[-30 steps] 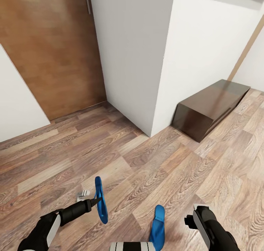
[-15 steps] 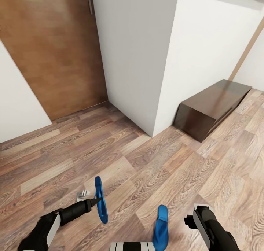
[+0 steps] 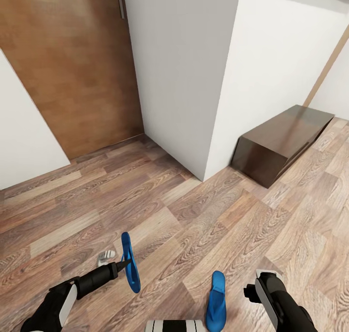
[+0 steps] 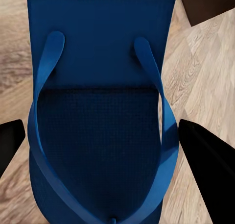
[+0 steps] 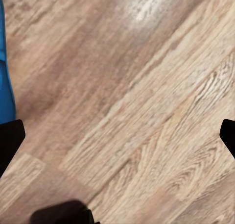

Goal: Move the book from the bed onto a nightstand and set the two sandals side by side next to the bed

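My left gripper (image 3: 127, 264) is shut on one bright blue sandal (image 3: 130, 269), which it holds on edge low over the wood floor. In the left wrist view that sandal (image 4: 100, 111) shows its sole and thong straps between the black fingertips (image 4: 203, 160). The other sandal (image 3: 216, 300) lies flat on the floor just left of my right arm (image 3: 271, 298). My right gripper (image 5: 117, 136) is open over bare planks, with a sliver of a blue sandal (image 5: 5, 67) at the picture's edge. The book, bed and nightstand are out of view.
A white wall corner (image 3: 203, 104) juts out ahead, with a brown wooden door (image 3: 72, 70) to its left. A long plain dark-brown floor cabinet (image 3: 281, 143) stands against the wall at the right. The small grey-white shape by the held sandal is part of my left gripper.
The whole view has shifted a little to the right, so the camera has moved. The left gripper still holds its sandal, now slightly further left and higher in the picture.
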Tool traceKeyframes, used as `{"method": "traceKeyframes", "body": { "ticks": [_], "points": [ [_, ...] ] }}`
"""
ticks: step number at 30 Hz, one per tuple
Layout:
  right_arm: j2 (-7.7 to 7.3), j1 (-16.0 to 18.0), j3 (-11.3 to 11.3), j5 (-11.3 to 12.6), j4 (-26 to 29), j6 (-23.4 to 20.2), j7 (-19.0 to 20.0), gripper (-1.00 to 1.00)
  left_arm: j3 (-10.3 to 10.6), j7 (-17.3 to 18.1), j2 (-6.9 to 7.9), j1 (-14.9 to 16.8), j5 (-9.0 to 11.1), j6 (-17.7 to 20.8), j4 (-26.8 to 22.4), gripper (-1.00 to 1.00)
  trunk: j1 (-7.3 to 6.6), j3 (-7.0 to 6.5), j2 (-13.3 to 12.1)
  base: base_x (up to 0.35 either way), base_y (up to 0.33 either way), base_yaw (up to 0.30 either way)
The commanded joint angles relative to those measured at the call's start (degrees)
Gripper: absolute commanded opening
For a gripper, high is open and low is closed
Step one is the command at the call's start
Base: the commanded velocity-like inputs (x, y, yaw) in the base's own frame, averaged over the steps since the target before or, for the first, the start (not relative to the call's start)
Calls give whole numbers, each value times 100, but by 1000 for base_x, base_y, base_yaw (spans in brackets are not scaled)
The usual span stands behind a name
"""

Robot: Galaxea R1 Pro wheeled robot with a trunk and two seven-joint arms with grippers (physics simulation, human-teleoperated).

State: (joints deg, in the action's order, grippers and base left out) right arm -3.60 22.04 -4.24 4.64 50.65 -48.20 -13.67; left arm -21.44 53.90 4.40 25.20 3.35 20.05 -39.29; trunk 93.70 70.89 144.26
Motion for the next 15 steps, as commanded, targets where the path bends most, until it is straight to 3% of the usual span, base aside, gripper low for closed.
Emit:
{"method": "traceKeyframes", "body": {
  "ticks": [1,6,15],
  "points": [
    [-1,2,2,60,6,-20,-36,100,-8,14,-1,3,34,60,0,-100,-1,4,2,0,0,0],
    [-1,2,2,77,6,-23,-34,100,-9,-5,-1,3,34,53,0,-100,-1,4,2,0,10,0],
    [-1,2,2,81,6,-23,-38,100,-9,-11,-1,3,34,52,0,-100,-1,4,2,0,150,0]
  ]
}}
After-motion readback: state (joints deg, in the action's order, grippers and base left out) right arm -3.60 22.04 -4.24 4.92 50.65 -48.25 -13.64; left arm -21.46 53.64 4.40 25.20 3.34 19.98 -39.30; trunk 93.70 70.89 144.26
